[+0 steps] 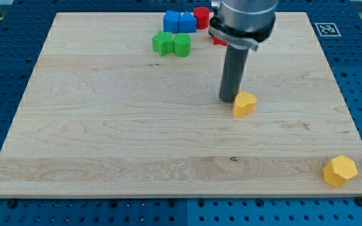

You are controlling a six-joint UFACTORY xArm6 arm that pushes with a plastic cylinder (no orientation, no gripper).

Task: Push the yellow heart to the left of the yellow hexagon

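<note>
The yellow heart [244,104] lies on the wooden board [105,138], right of the board's middle. The yellow hexagon [340,171] sits near the board's bottom right corner, far to the right of and below the heart. My tip [227,99] stands on the board just left of the heart, touching or nearly touching its upper left side. The rod rises straight up from there toward the view's top.
At the board's top stand two blue blocks [179,21], a red cylinder [201,17], a green star-like block [163,43] and a green cylinder-like block [182,45]. Another red block [217,41] is partly hidden behind the rod. A tag marker [327,29] lies off the board's top right.
</note>
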